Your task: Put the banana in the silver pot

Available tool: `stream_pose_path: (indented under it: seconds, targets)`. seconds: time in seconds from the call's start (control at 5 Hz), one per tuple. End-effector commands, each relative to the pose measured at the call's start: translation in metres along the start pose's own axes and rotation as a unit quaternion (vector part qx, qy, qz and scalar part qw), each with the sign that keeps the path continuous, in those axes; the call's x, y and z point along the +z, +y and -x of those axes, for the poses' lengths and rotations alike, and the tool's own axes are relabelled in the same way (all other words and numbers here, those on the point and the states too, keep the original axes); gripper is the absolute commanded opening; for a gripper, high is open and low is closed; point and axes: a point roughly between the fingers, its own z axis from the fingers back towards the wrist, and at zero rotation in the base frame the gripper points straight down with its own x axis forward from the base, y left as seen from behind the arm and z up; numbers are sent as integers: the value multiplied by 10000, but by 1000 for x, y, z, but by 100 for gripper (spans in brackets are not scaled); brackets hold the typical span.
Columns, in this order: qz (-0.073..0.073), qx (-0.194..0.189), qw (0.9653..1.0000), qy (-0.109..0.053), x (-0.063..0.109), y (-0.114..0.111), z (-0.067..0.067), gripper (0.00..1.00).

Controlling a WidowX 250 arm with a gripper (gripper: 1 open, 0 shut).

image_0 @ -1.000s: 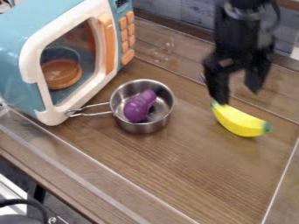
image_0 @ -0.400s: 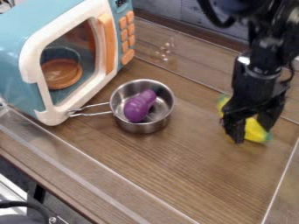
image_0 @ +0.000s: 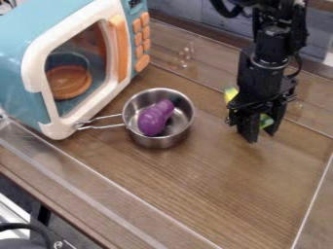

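The yellow banana (image_0: 267,121) lies on the wooden table at the right, mostly hidden by my gripper (image_0: 256,131). The gripper points straight down with its black fingers closed on either side of the banana. Only a yellow strip between the fingers and a greenish tip at the upper left show. The silver pot (image_0: 134,131) stands to the left of the gripper, apart from it, with its thin handle pointing left. A purple lumpy toy vegetable (image_0: 156,118) lies inside the pot.
A teal and white toy microwave (image_0: 53,39) stands at the back left with its door open and an orange dish (image_0: 68,78) inside. The pot's handle (image_0: 92,122) reaches toward its base. A raised table edge runs along the front.
The gripper came down from above the banana and its fingers narrowed onto it. Gripper and banana now sit a little further left and back.
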Motion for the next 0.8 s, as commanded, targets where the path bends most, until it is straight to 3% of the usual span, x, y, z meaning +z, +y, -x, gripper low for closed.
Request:
stream_pose_path:
  seconds: [0.0,0.2,0.4,0.6]
  targets:
    - [329,28,9994,82,43,1,-13,0]
    - [294,134,9987,398,75,25,-36,0]
    - [343,173,9975,595,109,53,-48,0]
    - [431,124,9972,606,117,77,-56,0]
